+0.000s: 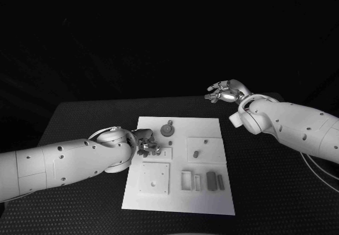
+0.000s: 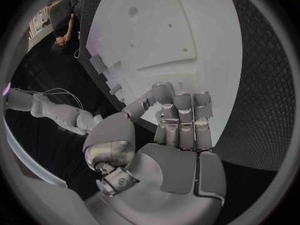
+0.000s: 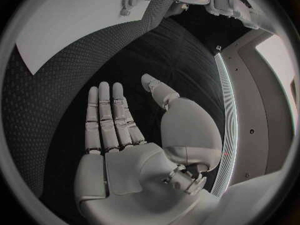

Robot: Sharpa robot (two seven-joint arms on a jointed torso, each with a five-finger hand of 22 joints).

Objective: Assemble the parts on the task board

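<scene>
Centrally in the head view, the task board (image 1: 180,166) is lying on the counter (image 1: 84,122). The left hand (image 1: 146,145) is hovering at the board's left edge, fingers (image 2: 181,116) curled, apparently holding a small part. The right hand (image 1: 226,91) is waiting upper right, fingers (image 3: 106,117) spread and empty. Judged step: placing a part. Next, the left hand is needing alignment over the gear-like part (image 1: 167,129) just beside it.

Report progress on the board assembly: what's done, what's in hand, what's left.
Done: a gear seems to sit at the board's far end; whether it is seated is unclear.
In hand: apparently a small part, in the left hand. The left hand hovers over the board's left side with fingers curled; the right hand is open, off past the far right corner.
Left: loose bars near the front.
</scene>
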